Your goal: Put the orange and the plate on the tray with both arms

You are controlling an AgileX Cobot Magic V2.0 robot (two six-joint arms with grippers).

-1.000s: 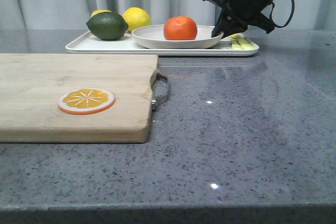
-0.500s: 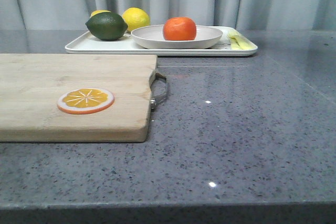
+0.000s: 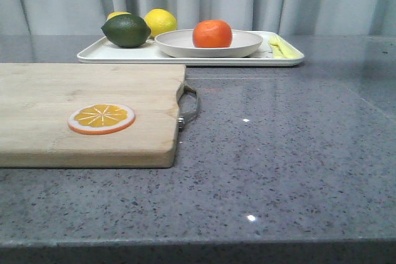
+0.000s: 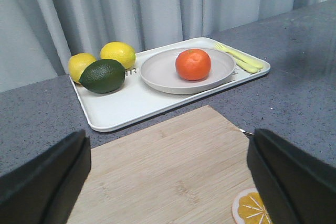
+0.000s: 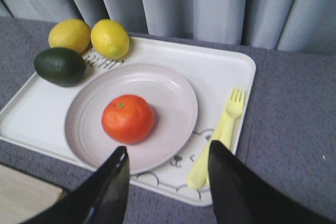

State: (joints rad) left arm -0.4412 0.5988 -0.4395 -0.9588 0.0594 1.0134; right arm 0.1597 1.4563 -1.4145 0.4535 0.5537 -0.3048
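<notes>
While the orange point(image 3: 212, 33) sits in the plate point(image 3: 208, 44), the plate itself rests on the tray point(image 3: 190, 53) at the far side of the grey surface point(image 3: 284, 146). On the tray's left end lie two lemons point(image 3: 160, 21) and a dark green fruit point(image 3: 126, 30) just in front of them; a pale yellow fork point(image 3: 281, 47) lies along its right end, right of the plate. Nearer, on the left, a wooden board point(image 3: 86, 112) carries an orange slice disc point(image 3: 101, 119). Neither arm appears in the front view. The left end effector point(image 4: 168, 182) hangs above the board with its fingers point(image 4: 44, 179) spread wide and nothing between them. The right end effector point(image 5: 165, 182) hovers over the tray's near edge, its fingers point(image 5: 107, 190) likewise parted and holding nothing, apart from plate and orange.
</notes>
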